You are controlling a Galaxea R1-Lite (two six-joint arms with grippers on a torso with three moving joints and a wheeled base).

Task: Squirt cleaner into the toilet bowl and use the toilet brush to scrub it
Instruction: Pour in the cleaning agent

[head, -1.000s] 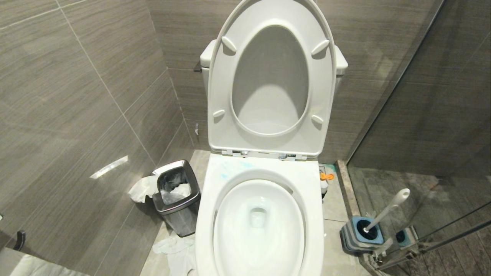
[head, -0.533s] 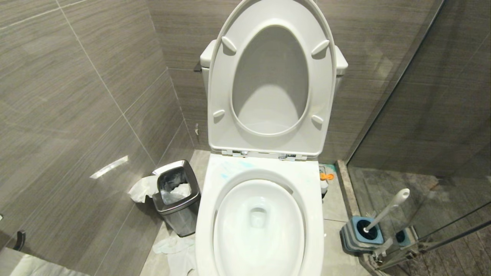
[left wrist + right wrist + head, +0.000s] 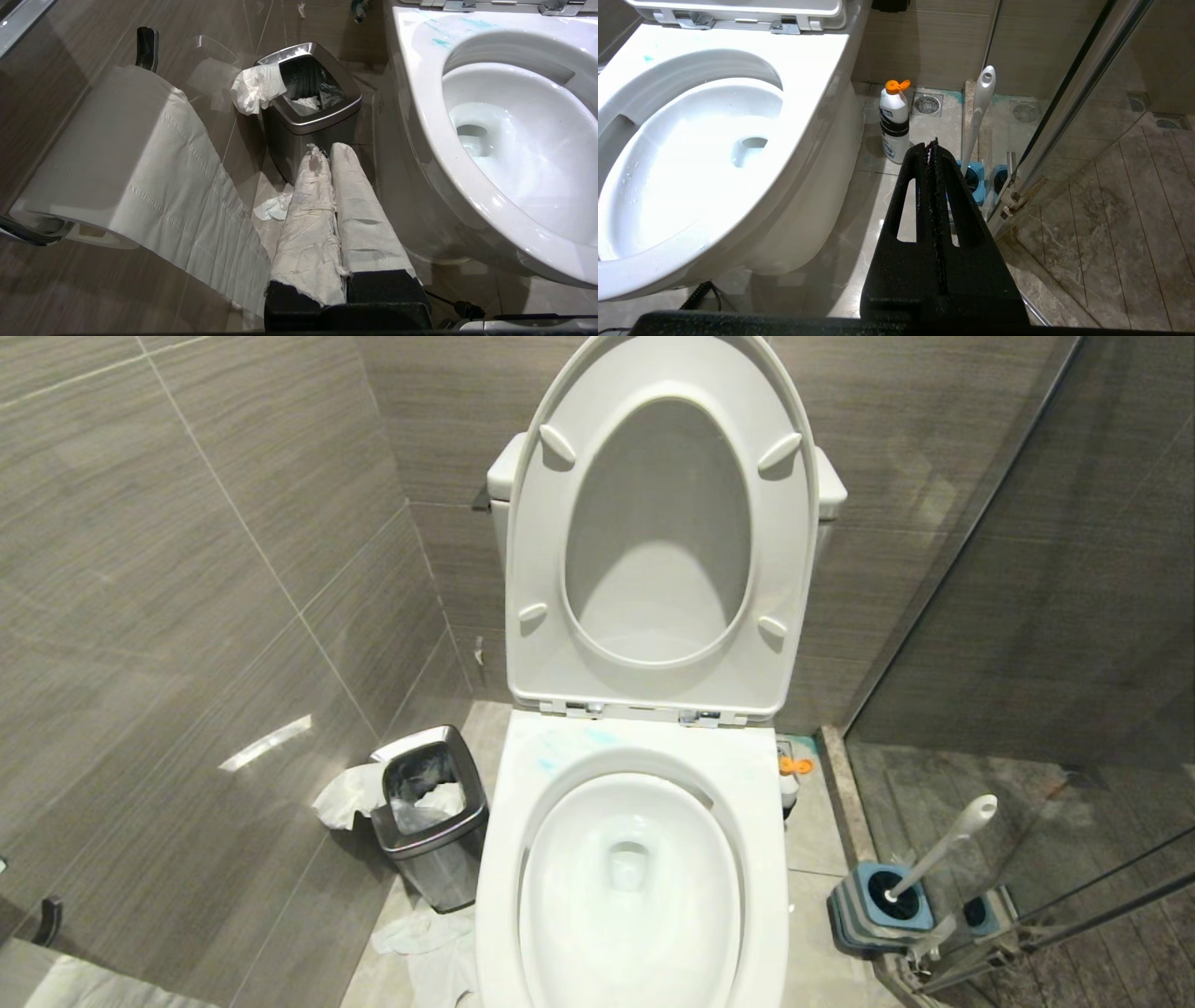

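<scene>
Leftmost, only the left wrist view fully shows a toilet-paper roll point(image 3: 107, 154) on its wall holder, its sheet trailing down. Beside it stands a steel waste bin point(image 3: 431, 812) with tissue over its rim. The left gripper point(image 3: 329, 151), out of the head view, hangs low and points toward the bin, its paper-wrapped fingers point(image 3: 308, 205) pressed together on nothing. At the centre is the toilet bowl point(image 3: 775, 821), seat and lid raised, with turquoise smears of cleaner point(image 3: 560, 747) on the rear left rim. Only the right wrist view fully shows a white bottle point(image 3: 894, 123) with an orange cap on the floor just right of the bowl. The right gripper point(image 3: 933, 144) hangs low too, black fingers clamped together and empty. Farthest right, the toilet brush point(image 3: 938, 849) leans in its grey-and-blue holder point(image 3: 845, 919) against the glass shower partition point(image 3: 1074, 616).
</scene>
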